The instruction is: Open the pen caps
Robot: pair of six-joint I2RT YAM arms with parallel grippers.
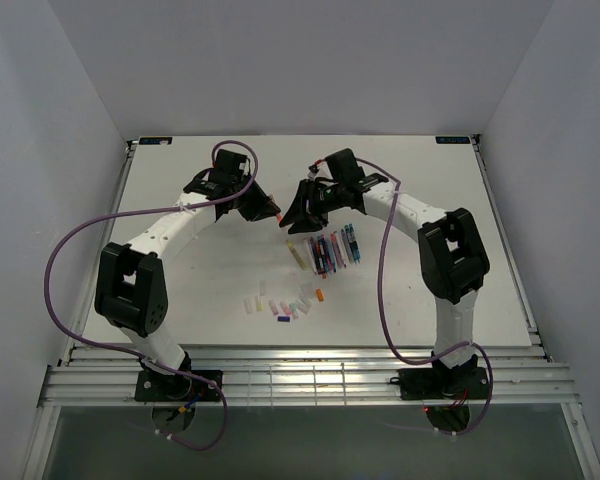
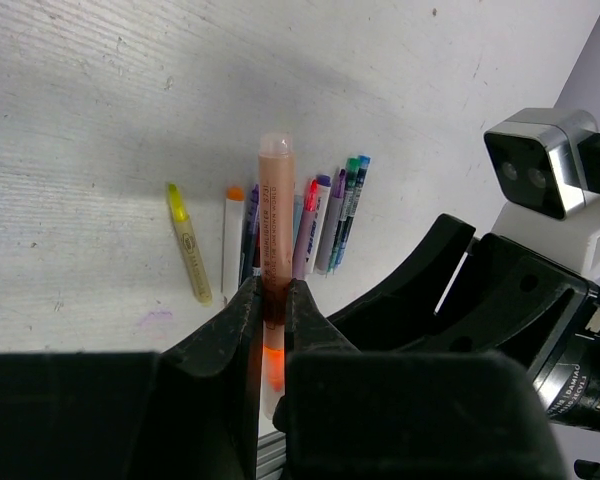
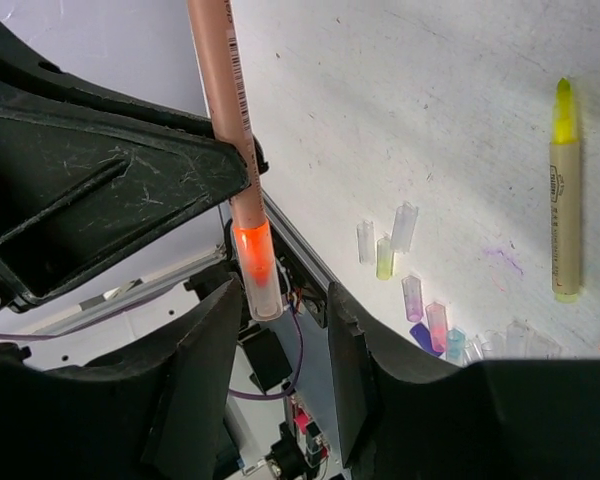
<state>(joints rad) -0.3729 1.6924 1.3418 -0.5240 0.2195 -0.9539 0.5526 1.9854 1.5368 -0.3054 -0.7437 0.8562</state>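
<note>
Left wrist, one orange pen (image 2: 274, 215) in jaws, one yellow pen (image 2: 188, 243) apart

Arms: 2, left arm (image 1: 165, 235) and right arm (image 1: 415, 212), one tool on each: left tool (image 2: 270, 292), right tool (image 3: 280, 297). Pens: 1 orange pen (image 2: 274, 220) up off the surface (image 1: 200, 290), about 8 pens (image 1: 330, 250) lying flat. Loose caps (image 1: 280, 305): roughly 10, 7 o'clock of those pens.

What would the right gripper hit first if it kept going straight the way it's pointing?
Probably the clear cap on the orange pen the left gripper grips; it sits just ahead, between the right gripper's open fingers. Depth is uncertain.
</note>
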